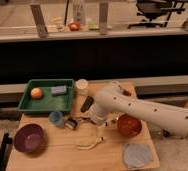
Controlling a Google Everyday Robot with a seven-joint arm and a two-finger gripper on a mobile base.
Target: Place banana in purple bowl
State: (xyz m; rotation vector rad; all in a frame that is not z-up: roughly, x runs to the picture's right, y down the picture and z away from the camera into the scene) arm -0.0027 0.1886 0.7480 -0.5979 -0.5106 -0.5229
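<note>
The banana [89, 145] is a thin pale-yellow curved fruit lying on the wooden table near its front edge, at the middle. The purple bowl [28, 137] stands upright at the table's front left corner and looks empty. My white arm comes in from the right and bends down at the table's middle. My gripper [99, 134] points down well above the banana's right end, not touching it. The bowl is well to the left of the gripper.
An orange-red bowl [129, 125] stands just right of the gripper. A green tray [46, 104] at the back left holds a round orange fruit [36, 93] and a grey-blue block [58, 90]. A white cup [81, 86], a small blue cup [56, 118], a small can [71, 123] and a grey round mat [137, 155] also sit on the table.
</note>
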